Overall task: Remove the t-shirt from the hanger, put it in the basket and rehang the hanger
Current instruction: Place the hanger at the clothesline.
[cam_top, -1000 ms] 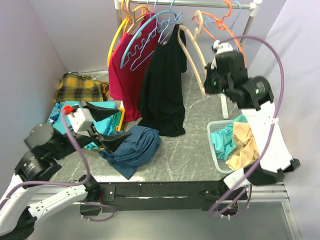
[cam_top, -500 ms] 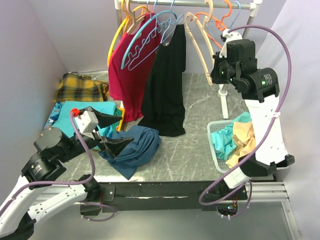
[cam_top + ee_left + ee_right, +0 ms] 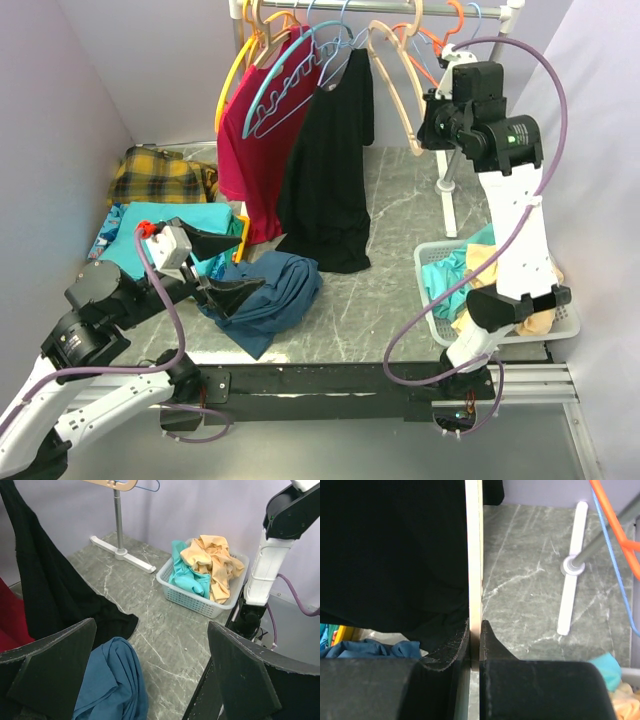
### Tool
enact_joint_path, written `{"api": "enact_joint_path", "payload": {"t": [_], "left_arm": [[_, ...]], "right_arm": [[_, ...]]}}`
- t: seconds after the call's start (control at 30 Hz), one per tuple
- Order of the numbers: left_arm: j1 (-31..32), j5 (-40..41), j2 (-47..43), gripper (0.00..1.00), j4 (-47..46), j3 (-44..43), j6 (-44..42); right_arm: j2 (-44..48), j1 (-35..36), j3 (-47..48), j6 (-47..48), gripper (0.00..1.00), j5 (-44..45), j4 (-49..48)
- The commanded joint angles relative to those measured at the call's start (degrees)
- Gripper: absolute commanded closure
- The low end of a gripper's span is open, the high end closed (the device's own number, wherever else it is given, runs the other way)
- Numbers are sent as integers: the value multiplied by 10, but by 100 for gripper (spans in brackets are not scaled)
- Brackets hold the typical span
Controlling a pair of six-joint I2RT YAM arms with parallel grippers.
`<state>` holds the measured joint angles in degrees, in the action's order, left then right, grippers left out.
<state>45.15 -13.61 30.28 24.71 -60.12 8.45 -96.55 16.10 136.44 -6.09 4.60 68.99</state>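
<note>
Raising the beige hanger toward the rail, right gripper stays clamped on it; left gripper spread wide; black t-shirt not yet freed.

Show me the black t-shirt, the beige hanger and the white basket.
black t-shirt (image 3: 325, 180): top view, middle of the hanging cloth.
beige hanger (image 3: 474, 540): right wrist view, its straight bar.
white basket (image 3: 192, 601): left wrist view, front wall.

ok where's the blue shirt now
The blue shirt lies crumpled on the table, front left in the top view, near the hanging black t-shirt, beside the left tool.
</note>
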Motion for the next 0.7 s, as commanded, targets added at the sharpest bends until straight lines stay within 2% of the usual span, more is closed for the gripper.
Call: {"api": "enact_joint_path", "payload": {"t": [0.0,0.27,0.5,0.67], "left_arm": [[-1,9,-10,1,-13,6,5],[-1,17,-13,1,-8,17,2],[0,20,-17,1,-7,20,2],[-1,18,-21,1,-11,25,4]], "right_arm": [[-12,-8,42,14,100,-21,-54],[-29,-19,35,13,100,-36,-60],[-5,-19,-27,4,100,-41,-63],[-6,-19,-28,1,100,-40,-47]]}}
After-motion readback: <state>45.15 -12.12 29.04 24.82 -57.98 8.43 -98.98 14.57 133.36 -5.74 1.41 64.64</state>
